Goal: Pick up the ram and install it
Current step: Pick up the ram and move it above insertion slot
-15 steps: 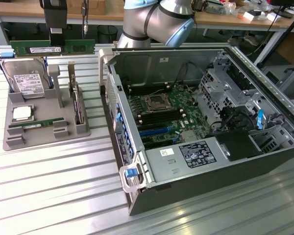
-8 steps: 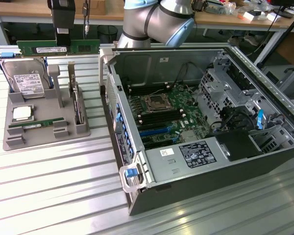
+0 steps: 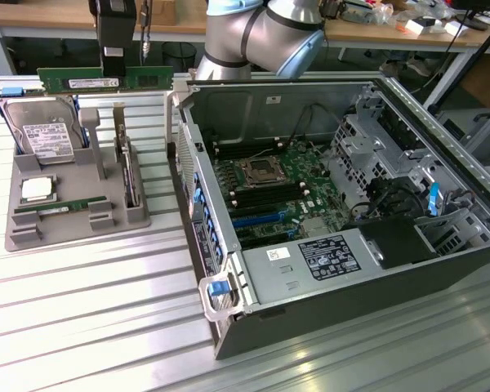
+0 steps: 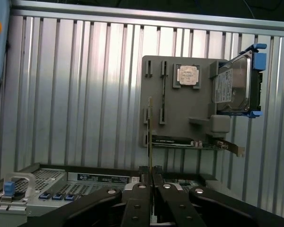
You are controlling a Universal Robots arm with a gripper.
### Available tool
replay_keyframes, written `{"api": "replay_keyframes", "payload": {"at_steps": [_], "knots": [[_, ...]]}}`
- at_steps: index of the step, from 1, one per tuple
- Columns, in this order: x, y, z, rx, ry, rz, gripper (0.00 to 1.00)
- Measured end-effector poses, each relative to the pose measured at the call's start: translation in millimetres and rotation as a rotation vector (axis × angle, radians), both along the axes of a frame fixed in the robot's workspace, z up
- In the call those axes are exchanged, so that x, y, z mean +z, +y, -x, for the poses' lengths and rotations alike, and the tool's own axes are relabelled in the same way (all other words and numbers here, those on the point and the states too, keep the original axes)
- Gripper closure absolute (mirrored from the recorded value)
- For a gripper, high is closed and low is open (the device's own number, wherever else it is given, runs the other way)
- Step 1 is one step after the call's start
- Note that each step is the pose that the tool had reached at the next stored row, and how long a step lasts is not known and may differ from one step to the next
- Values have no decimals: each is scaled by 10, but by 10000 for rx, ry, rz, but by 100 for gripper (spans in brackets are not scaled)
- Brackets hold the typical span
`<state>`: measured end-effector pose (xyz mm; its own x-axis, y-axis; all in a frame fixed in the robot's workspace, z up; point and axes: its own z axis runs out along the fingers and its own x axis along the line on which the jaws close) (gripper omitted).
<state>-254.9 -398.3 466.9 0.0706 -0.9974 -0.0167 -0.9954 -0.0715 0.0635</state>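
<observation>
Exterior view: ram (image 3: 73, 80), a long thin green circuit-board strip, is clamped near mid-length by nearly closed jaws. Judged light, stiff, fragile; best held by its flat faces.

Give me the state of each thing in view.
ram: held level in the air.
gripper: shut on the ram.
case: lying on its side, open.
hard drive: propped in the tray.
CPU: flat in the tray.
card: on edge in the tray.
</observation>
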Motion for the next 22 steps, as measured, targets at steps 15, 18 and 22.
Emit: {"api": "replay_keyframes", "payload": {"at_steps": [15, 18, 22], "knots": [[-5, 0, -167, 58, 38, 0, 88], [-6, 0, -205, 71, 48, 0, 88], [-8, 0, -247, 85, 58, 0, 88]]}}
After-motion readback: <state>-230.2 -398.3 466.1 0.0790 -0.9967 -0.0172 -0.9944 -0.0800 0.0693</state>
